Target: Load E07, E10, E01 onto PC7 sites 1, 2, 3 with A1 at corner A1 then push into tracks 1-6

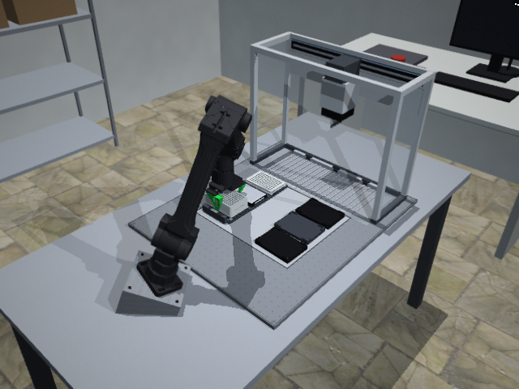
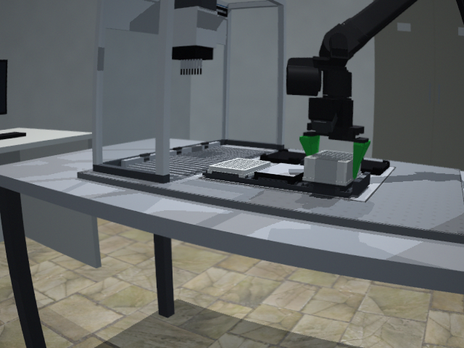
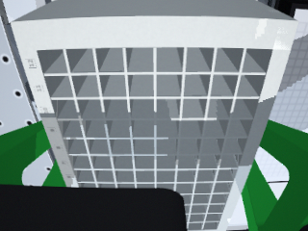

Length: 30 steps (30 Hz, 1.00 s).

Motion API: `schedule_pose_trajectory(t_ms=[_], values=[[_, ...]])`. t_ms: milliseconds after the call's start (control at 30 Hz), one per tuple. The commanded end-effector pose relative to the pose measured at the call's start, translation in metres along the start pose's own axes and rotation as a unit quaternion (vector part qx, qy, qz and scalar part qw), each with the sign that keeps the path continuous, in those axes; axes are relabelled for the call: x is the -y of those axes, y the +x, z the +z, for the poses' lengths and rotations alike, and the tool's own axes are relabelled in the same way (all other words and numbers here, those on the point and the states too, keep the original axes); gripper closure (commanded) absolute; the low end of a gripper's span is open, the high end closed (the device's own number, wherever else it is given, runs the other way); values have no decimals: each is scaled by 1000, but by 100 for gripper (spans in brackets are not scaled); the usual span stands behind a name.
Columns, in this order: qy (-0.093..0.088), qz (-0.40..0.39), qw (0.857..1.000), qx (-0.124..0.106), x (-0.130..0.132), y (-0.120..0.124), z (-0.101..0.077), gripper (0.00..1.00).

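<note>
The deep-well block E07 (image 1: 231,202) (image 2: 328,168) is a tall white block. It stands at the near end site of the dark carrier PC7 (image 1: 245,196) (image 2: 286,182), its base down among the locators. My gripper (image 1: 224,195) (image 2: 334,154), with green fingers, comes straight down over the block and is shut on its two long sides. In the wrist view the block (image 3: 154,122) fills the frame between the fingers. The flat 384-well plate E10 (image 1: 256,194) (image 2: 279,170) lies at the middle site. The 96-well plate E01 (image 1: 265,181) (image 2: 238,164) lies at the far site.
Three dark plate nests (image 1: 299,228) lie in a row right of the carrier, all empty. The ribbed rails (image 1: 331,180) (image 2: 202,159) lie beyond the carrier inside the white instrument frame (image 1: 335,121), with the pipetting head (image 1: 337,98) hanging above.
</note>
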<state>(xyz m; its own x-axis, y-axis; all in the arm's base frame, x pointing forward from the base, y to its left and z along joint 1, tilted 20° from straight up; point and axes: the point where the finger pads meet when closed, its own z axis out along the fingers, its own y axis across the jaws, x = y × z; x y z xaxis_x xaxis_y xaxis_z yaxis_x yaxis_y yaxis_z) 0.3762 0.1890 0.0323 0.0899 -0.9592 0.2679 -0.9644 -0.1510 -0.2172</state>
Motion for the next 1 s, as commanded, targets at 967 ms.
schedule_pose_trajectory(t_ms=[967], values=[[7,-3,1000,6,6,-2,5,100]])
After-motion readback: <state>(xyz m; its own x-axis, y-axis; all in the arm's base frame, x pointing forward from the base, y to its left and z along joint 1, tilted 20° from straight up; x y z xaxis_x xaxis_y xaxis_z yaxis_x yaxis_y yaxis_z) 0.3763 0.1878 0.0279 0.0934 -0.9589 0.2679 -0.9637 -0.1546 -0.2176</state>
